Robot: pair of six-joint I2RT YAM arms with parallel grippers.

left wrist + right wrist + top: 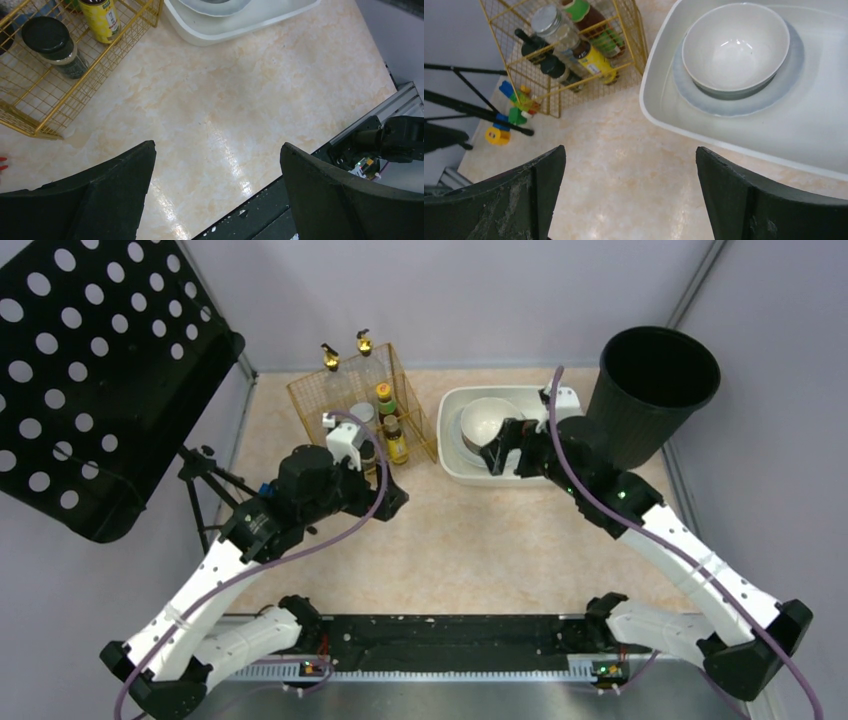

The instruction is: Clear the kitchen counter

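Observation:
The kitchen counter [450, 540] is a pale marble-patterned top with grey walls round it. My left gripper [388, 500] hovers over it just in front of a yellow wire basket [310, 400]. In the left wrist view the left gripper [217, 146] is open, with only bare counter [225, 90] between its fingers. My right gripper [503, 455] hangs at the near edge of a white tub [452, 468]. The right gripper [630, 149] is open too and holds nothing. A white bowl [734, 45] sits on a plate [784, 85] inside the tub [659, 115].
The wire basket [554, 100] holds several bottles and jars, among them a yellow-labelled bottle [102, 20] and a black-capped jar [50, 40]. A black bin [655, 390] stands at the back right. A perforated black stand [90, 370] on a tripod [205, 475] is at the left. Toy bricks [511, 112] lie beside the basket.

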